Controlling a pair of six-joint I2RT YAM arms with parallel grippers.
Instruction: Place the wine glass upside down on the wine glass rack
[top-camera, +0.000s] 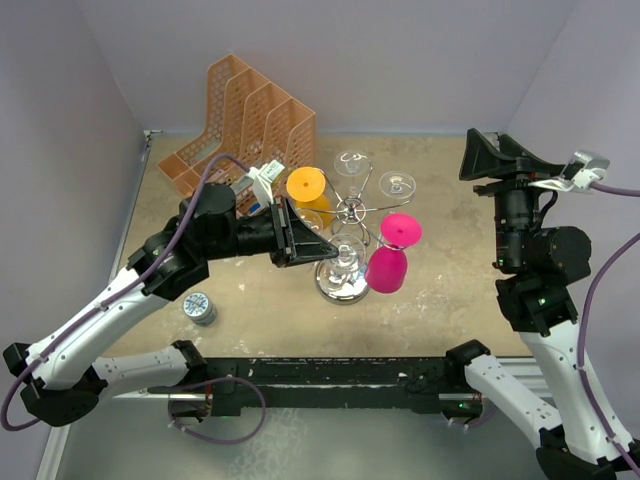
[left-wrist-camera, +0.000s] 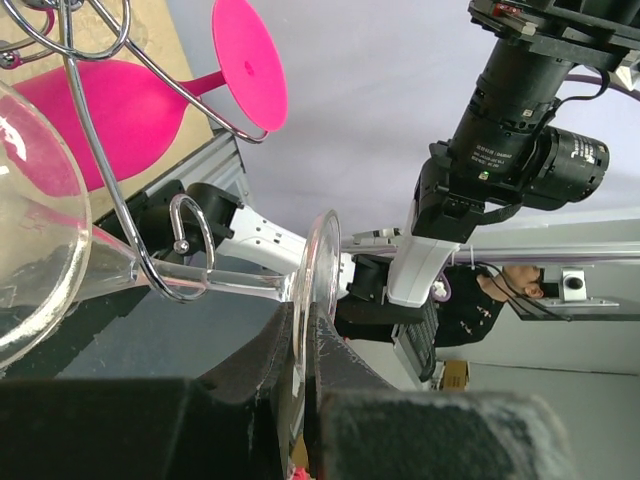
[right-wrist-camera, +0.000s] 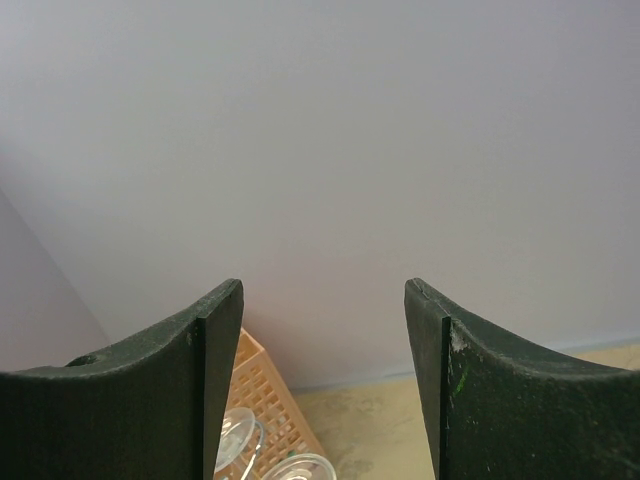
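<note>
Top view: rack (top-camera: 352, 210) stands mid counter (top-camera: 450, 300), chrome base toward the near edge. Left hand (top-camera: 325, 252) reaches in from the left to the rack's near-left side, holding the clear wine glass (top-camera: 345, 262), whose bowl sits just above the base. An orange glass (top-camera: 307, 190) hangs at back-left and a pink glass (top-camera: 390, 255) at right, both foot-up. Two more clear glasses (top-camera: 352, 162) hang at the back. Orange file organiser (top-camera: 240, 120) is in the back-left corner, w/ a small round tin (top-camera: 201, 308) near the left arm. Right hand (top-camera: 480, 155) is raised at the right, well apart from the rack. Left wrist view: left hand (left-wrist-camera: 305, 345) is clamped on the rim of the wine glass (left-wrist-camera: 240, 285) foot, the disc edge wedged between the fingers (left-wrist-camera: 250, 370). The stem passes thru a curled loop of the rack (left-wrist-camera: 110, 170), bowl on the far side of the loop, foot on the hand side. Pink glass (left-wrist-camera: 110, 110) hangs beside it in another loop, and the right arm (left-wrist-camera: 500, 130) shows behind. Right wrist view: right hand (right-wrist-camera: 322, 290) has its fingers (right-wrist-camera: 215, 340) spread apart w/ nothing between them, aimed at the back wall. A bit of the file organiser (right-wrist-camera: 255, 385) and the counter (right-wrist-camera: 380, 430) show low in frame.
</note>
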